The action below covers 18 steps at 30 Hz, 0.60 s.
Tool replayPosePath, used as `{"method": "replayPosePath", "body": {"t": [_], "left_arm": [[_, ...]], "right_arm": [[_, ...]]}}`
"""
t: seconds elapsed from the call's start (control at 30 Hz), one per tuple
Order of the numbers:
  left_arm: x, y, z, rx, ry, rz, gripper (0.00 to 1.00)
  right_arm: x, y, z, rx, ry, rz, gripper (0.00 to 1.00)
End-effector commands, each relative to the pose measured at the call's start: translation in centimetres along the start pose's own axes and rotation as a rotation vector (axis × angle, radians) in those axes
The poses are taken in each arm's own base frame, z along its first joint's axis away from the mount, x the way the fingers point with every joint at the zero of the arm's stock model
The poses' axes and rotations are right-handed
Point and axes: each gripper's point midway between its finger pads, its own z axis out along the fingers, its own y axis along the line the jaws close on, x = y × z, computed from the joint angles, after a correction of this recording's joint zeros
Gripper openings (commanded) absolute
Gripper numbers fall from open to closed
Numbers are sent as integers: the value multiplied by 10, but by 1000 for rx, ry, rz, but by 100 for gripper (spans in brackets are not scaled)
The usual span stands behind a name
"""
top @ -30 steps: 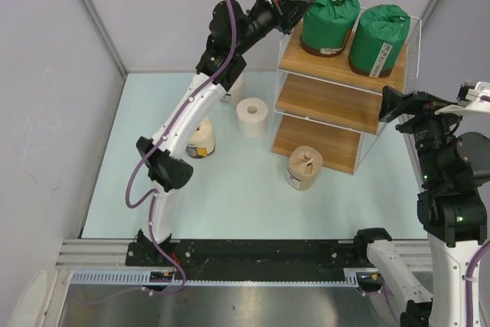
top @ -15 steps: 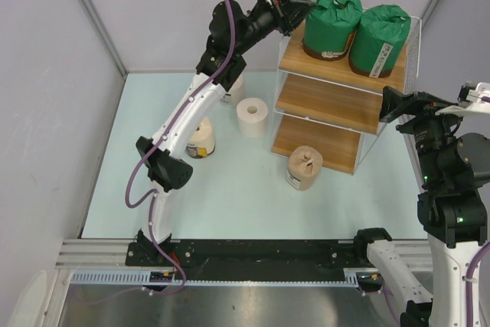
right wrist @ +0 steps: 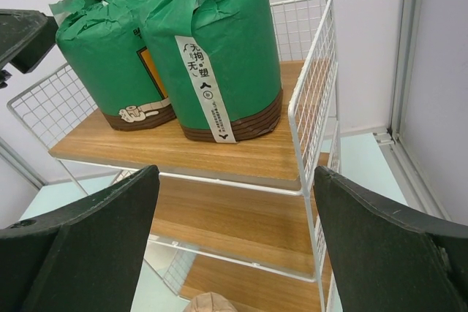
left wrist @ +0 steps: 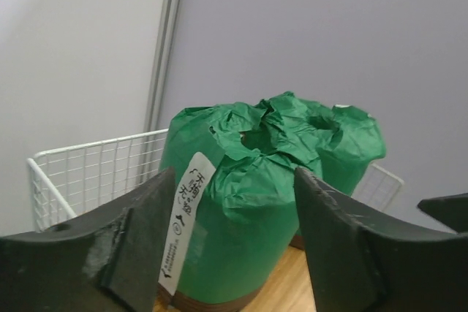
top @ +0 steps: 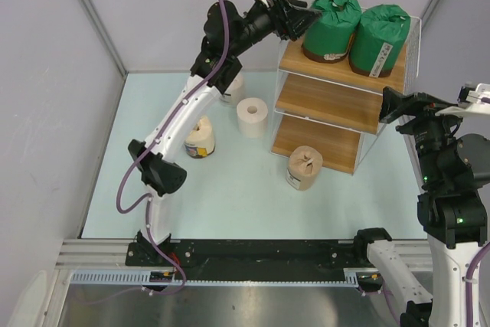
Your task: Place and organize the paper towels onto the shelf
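Sitting just past L fingers: grn roll

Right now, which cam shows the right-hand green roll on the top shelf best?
Right wrist: the right-hand green roll stands close and whole, white label facing the camera. Top external shows it small, from above. Left wrist shows only its top and one side, behind the other green roll.

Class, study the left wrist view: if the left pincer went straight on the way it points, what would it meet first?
Most likely the nearer green-wrapped paper towel roll, which stands on the top board of the shelf, squarely between the fingers of the open left pincer. How far off it is cannot be judged.
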Motion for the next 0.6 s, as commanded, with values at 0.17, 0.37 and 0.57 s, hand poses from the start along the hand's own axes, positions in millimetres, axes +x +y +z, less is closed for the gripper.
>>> {"method": "replayPosePath", "body": {"t": [0.17, 0.37, 0.57], "left_arm": [[-52, -37, -17, 86, -98, 2, 94], [-78, -54, -33, 119, -125, -7, 100], [-104, -69, -68, 103, -159, 21, 100]], "right_arm": [[-10, 0, -7, -4, -37, -5, 91], [-17, 1, -15, -8, -62, -8, 91], [-21, 3, -21, -25, -80, -7, 91]]}}
